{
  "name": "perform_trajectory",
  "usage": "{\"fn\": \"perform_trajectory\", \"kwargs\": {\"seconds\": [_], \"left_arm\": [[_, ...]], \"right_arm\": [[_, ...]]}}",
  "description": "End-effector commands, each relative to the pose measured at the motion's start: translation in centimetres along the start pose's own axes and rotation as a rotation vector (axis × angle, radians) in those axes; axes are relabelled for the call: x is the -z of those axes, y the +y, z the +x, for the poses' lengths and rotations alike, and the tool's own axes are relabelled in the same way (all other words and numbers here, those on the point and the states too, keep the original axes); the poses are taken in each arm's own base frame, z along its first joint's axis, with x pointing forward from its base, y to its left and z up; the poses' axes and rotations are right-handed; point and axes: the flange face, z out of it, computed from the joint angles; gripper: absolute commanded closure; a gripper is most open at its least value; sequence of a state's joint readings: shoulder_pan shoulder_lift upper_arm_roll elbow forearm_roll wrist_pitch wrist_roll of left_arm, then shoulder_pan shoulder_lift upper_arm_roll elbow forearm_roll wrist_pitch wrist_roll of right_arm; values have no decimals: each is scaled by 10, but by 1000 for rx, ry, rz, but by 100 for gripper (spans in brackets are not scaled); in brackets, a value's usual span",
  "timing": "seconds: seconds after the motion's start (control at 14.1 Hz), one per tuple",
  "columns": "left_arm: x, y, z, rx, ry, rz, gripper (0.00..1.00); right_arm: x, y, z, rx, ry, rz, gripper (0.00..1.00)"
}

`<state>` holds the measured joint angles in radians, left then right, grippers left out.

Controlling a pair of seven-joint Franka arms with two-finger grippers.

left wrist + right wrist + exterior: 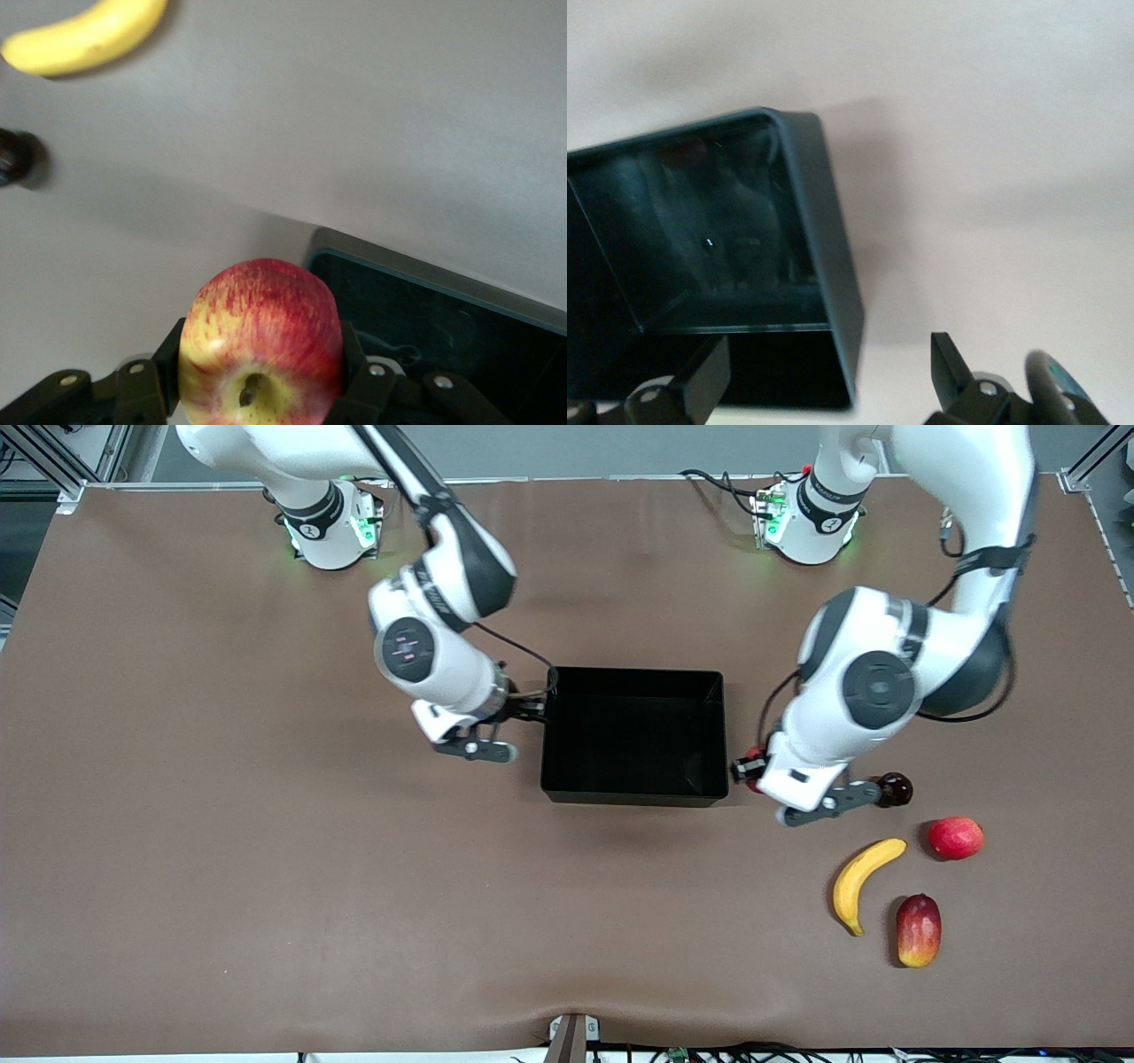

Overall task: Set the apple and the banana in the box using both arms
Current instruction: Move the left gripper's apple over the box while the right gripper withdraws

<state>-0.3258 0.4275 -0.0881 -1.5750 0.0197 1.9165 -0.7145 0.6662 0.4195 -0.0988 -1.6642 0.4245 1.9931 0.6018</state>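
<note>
1. The left gripper hangs in the air beside the box, at the end toward the left arm; its jaws pinch the apple from both sides, one dark finger against each flank.
2. The apple sits between those jaws with its stem hollow facing the wrist camera (red streaks over yellow skin), and a corner of the box's rim lies just beside it in the left wrist view.
3. The right gripper hovers at the box's end toward the right arm; its jaws stand spread wide with nothing between them, and the box wall runs under the gap.
4. The inside of the box looks bare, though its black floor is dark and hard to read.
5. The banana lies on the table, well clear of both pairs of jaws, toward the left arm's end and nearer the front camera than the box.
6. Near the banana lie a pinkish-red round fruit and a mango; a dark plum rests just beside the left gripper's fingers in the front view.
</note>
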Motion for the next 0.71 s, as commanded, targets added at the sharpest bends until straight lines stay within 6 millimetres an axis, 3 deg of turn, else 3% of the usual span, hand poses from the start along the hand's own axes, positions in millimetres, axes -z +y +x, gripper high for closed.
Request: {"fn": "perform_trajectory", "kwargs": {"seconds": [0.0,0.28,0.5,0.64], "left_arm": [[-19,40,-20,-19,13,-16,100],[-68,74,-69,-105,-13,16,100],[-97,80,-99,-148,-38,35,100],[-116,77,-116,-169,-53,44,100]], "right_arm": [[71,30,22,2,-52,-50,0],[145,87,60,93,7,-170,0],[212,146,85,16,1,-137,0],[242,174,97,15,38,-101,0]]}}
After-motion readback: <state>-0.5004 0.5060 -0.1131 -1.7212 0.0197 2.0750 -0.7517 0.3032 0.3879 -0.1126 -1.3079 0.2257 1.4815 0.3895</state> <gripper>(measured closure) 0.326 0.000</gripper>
